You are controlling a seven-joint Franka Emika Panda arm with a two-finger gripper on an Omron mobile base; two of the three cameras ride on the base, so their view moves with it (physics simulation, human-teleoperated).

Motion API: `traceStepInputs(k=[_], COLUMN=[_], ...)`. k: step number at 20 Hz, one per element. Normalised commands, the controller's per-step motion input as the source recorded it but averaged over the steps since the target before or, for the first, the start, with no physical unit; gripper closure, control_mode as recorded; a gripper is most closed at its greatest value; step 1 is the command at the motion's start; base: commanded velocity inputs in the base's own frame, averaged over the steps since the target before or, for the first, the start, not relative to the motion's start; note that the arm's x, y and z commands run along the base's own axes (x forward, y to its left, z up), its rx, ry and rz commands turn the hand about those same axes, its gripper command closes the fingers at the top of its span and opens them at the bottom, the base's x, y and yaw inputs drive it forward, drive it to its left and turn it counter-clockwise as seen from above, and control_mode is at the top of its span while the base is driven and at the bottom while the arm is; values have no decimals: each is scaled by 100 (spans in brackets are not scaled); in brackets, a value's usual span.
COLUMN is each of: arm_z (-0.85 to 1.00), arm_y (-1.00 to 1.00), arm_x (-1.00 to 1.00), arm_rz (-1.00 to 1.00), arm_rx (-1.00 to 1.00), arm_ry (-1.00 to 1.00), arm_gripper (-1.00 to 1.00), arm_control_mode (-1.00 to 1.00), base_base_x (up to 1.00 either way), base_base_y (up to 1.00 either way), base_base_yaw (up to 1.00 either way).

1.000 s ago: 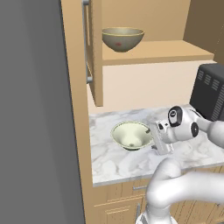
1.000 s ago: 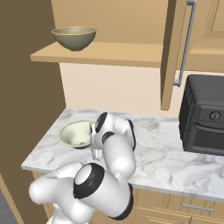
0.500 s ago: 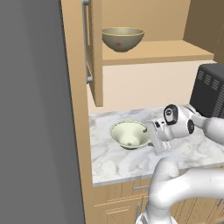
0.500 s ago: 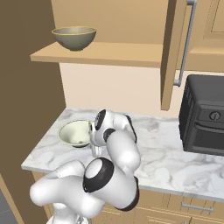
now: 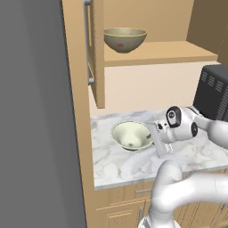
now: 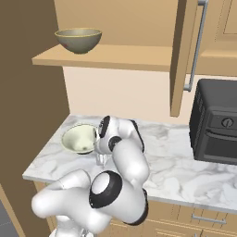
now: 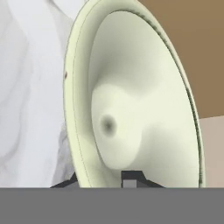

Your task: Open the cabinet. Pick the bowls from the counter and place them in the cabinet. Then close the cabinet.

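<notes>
Cabinet (image 5: 95, 53) doors are standing open at the far left of the left base view, and the tan-brown bowl (image 5: 125, 39) is already sitting on the wooden shelf (image 5: 178, 51) inside. Moving right and down, the cream bowl (image 5: 131, 135) is resting on the counter (image 5: 116, 164), close to its left end. Just right of it, the gripper (image 5: 156, 139) is pressing in at the bowl's near rim; in the hand view one dark fingertip (image 7: 131, 177) is showing inside the wall and another outside it, so the jaws are narrowed around the rim, pinching it. Judging from this, the step in hand is securing and raising the second bowl. Doing it well is likely meaning keeping the pinch firm, lifting straight up before swinging, and holding the bowl level, since a one-sided rim grip is apt to let it tilt or slip. Further right, the black oven (image 5: 213, 91) is standing well apart, so the path up to the shelf is looking free.
</notes>
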Motion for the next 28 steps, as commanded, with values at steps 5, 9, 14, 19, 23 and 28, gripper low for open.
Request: traceStepInputs(k=[5, 9, 14, 19, 23, 28], arm_z=[60, 100, 100, 100, 100, 100], arm_y=[-12, -46, -61, -73, -70, -66], arm_x=[-44, -52, -28, -44, -54, -76], arm_rz=[0, -8, -10, -12, -11, -7], arm_rx=[-1, -1, -7, -5, -6, -6], arm_ry=[0, 0, 3, 7, 14, 6], arm_gripper=[100, 100, 100, 100, 100, 100], arm_control_mode=[-100, -100, -100, -100, -100, -100], base_base_x=[0, 0, 0, 0, 0, 0], base_base_y=[0, 0, 0, 0, 0, 0], base_base_yaw=[0, 0, 0, 0, 0, 0])
